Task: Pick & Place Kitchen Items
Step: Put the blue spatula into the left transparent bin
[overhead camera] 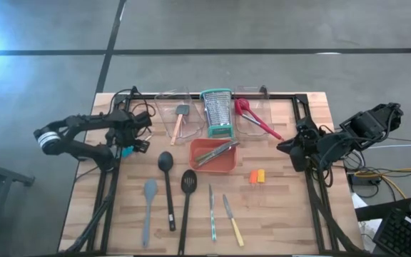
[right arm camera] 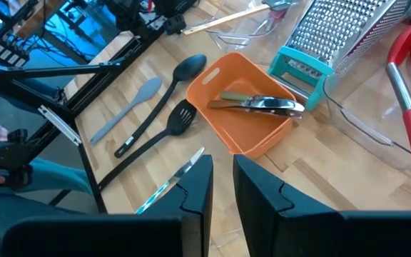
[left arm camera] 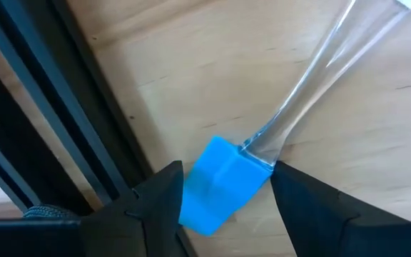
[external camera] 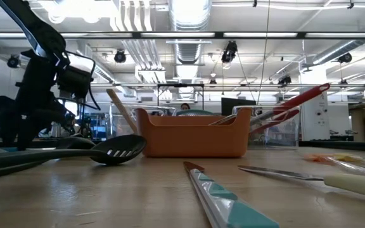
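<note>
A spatula with a blue head [left arm camera: 216, 189] and a clear handle [left arm camera: 312, 78] sits between the fingers of my left gripper [left arm camera: 227, 175]. That gripper points down at the table's left edge [overhead camera: 127, 148]. On the near half of the table lie a grey spatula [overhead camera: 148, 207], a black spoon [overhead camera: 168, 189], a black slotted turner [overhead camera: 187, 203] and two knives [overhead camera: 211, 210]. My right gripper [overhead camera: 289, 148] hangs high over the table's right side. Its fingers [right arm camera: 223, 171] stand a narrow gap apart with nothing between them. My left gripper is closing on the spatula's blue head between its two fingers, one at each side edge [left arm camera: 191, 193]. The fingers come from above, pointing steeply down, and lie across the tool. The clear handle runs away from the fingers over the wood. Whether the head rests on the table I cannot tell.
An orange tray [overhead camera: 204, 165] with metal tools stands mid-table, and a steel grater [overhead camera: 217, 113] with teal rims stands behind it. Clear bins flank the grater: one [overhead camera: 173, 107] holds a wooden-handled spatula, the other [overhead camera: 259, 118] a red tool. A black frame rail [left arm camera: 63, 107] runs beside the left gripper.
</note>
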